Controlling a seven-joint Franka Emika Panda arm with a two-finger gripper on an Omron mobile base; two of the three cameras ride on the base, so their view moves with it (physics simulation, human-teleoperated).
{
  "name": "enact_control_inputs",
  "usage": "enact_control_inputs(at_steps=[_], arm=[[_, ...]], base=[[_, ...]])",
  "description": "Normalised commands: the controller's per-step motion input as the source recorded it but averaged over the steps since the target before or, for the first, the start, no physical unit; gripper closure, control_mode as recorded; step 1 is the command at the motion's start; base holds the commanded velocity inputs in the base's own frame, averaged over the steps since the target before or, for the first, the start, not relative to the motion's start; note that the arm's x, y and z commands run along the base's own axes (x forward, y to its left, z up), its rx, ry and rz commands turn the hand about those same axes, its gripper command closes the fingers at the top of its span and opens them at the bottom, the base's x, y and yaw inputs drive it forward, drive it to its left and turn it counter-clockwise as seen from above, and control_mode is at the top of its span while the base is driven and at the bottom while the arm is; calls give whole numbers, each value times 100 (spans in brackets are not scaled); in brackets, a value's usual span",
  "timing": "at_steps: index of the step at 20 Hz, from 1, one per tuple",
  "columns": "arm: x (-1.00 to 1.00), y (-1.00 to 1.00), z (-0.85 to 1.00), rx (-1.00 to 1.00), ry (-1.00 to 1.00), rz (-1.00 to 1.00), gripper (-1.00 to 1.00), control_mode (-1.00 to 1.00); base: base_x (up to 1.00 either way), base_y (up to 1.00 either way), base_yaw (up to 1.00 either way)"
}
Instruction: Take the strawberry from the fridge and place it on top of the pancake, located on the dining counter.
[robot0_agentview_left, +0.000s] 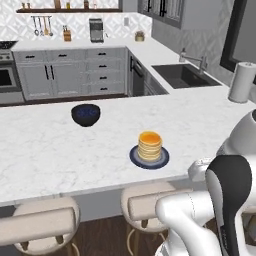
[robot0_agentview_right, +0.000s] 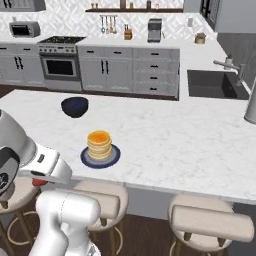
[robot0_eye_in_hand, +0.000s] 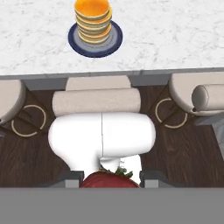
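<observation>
My gripper (robot0_eye_in_hand: 111, 181) was clenched on the strawberry (robot0_eye_in_hand: 109, 179), held low over the stools (robot0_eye_in_hand: 96, 101) on the near side of the dining counter (robot0_agentview_left: 45, 145). The pancake (robot0_agentview_left: 150, 145) sat on its plate (robot0_agentview_left: 133, 157) near the counter's near edge, the bowl (robot0_agentview_left: 86, 114) farther left.

Black bowl (robot0_agentview_left: 86, 114) of blue berries; paper towel roll (robot0_agentview_left: 242, 82) beside sink (robot0_agentview_left: 186, 75); beige stools (robot0_agentview_right: 210, 225)
</observation>
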Motion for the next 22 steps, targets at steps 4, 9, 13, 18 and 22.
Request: enact_control_inputs(at_steps=[4,9,13,18,22], arm=[[0,0,0,0,0,0,100,100],[0,0,0,0,0,0,100,100],[0,0,0,0,0,0,100,100],[4,0,0,0,0,0,100,-100],[76,6,21,0,7,1,100,-100]], base=[[75,2,0],[57,0,0],[32,0,0],[1,0,0],[0,0,0]])
